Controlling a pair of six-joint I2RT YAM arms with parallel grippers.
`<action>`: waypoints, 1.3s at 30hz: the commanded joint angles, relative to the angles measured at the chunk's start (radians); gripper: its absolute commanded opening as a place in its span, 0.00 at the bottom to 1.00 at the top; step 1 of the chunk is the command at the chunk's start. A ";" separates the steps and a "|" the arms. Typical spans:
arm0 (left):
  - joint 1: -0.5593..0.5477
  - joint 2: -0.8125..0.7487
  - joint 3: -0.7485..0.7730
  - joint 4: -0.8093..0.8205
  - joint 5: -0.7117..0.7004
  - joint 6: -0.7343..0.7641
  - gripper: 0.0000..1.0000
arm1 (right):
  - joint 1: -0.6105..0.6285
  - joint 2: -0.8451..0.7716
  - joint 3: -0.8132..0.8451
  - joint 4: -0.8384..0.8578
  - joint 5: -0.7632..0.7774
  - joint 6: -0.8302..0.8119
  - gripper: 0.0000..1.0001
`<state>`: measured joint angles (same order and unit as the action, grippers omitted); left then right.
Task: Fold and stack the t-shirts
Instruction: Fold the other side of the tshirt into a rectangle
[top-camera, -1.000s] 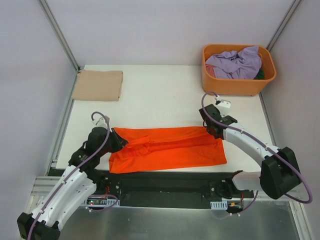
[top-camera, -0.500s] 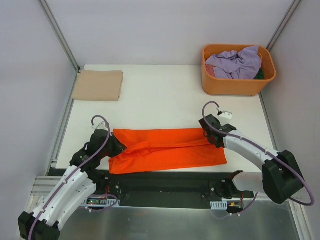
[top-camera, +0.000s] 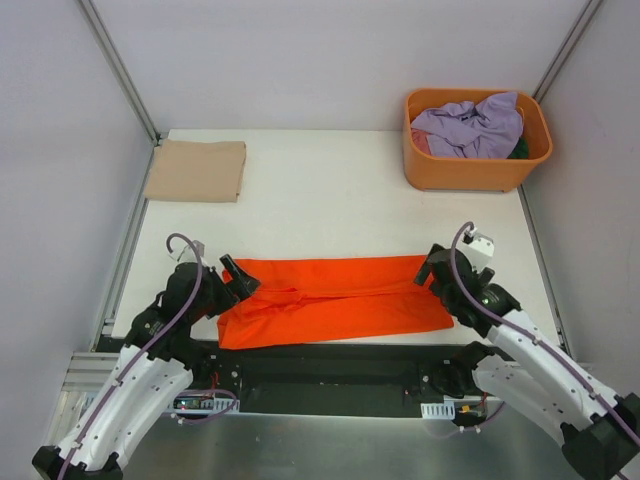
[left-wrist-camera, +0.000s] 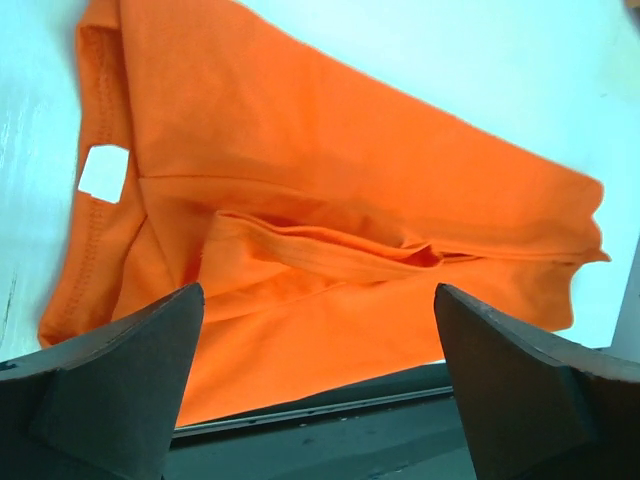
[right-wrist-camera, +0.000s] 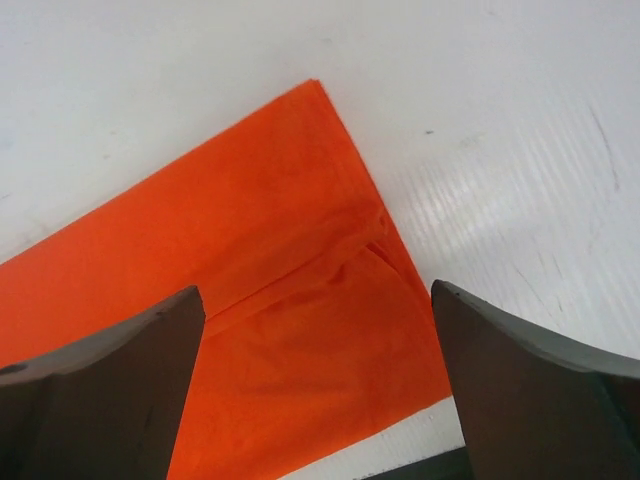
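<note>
The bright orange t-shirt (top-camera: 335, 298) lies folded into a long strip along the near edge of the table. Its white neck label (left-wrist-camera: 103, 170) shows at its left end. My left gripper (top-camera: 236, 279) hovers at that left end, open, with the cloth (left-wrist-camera: 330, 180) below and nothing between its jaws. At the strip's right end my right gripper (top-camera: 433, 268) is also open over the cloth (right-wrist-camera: 270, 260). A tan t-shirt (top-camera: 196, 170) lies folded at the far left corner. A lavender t-shirt (top-camera: 468, 127) and a bit of dark green one (top-camera: 520, 150) sit in the basket.
The orange plastic basket (top-camera: 470, 176) stands at the far right corner. A dark rail (left-wrist-camera: 330, 430) runs just below the table's near edge, under the shirt's hem. White table (top-camera: 330, 200) stretches between the orange strip and the back.
Both grippers have opened and let go of the orange shirt's ends. The right arm has drawn back to the right and nearer; the left has backed off slightly. The shirt stays flat.
</note>
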<state>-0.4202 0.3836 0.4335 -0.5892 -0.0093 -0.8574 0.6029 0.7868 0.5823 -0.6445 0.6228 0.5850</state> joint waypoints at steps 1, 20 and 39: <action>-0.008 0.044 0.103 -0.001 -0.003 0.009 0.99 | 0.005 -0.102 -0.055 0.190 -0.116 -0.166 0.96; -0.152 0.655 0.197 0.249 0.259 0.244 0.99 | 0.003 0.193 -0.064 0.493 -0.503 -0.248 0.96; -0.253 0.288 0.082 0.198 0.206 0.074 0.99 | -0.005 0.089 -0.073 0.433 -0.466 -0.297 0.96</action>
<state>-0.6689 0.5987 0.4805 -0.3809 0.3702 -0.7319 0.6025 0.9066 0.4728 -0.1989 0.1440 0.3164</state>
